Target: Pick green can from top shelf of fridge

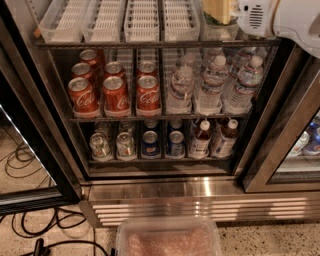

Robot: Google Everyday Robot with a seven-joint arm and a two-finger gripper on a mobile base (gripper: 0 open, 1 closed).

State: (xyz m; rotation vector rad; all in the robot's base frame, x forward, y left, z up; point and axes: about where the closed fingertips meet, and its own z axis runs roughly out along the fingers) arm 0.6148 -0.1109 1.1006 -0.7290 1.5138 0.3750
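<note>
The fridge (200,187) stands open in front of me, with a stainless frame and a ribbed steel base. Its top shelf (150,44) carries white slotted lane trays (142,20) and clear tubs. At the shelf's right end, a dark green object stands in a clear tub below my pale yellow gripper, cut off by the top edge. The object looks like the green can. My white arm (285,17) reaches in from the top right. My gripper (231,14) is right at that object, mostly hidden.
Red cola cans (116,95) and water bottles (212,82) fill the middle rack. Small cans (125,145) and bottles (200,140) fill the bottom rack. The black-edged door (30,150) stands open at left. Cables (50,230) lie on the floor. A clear tub (170,240) sits below.
</note>
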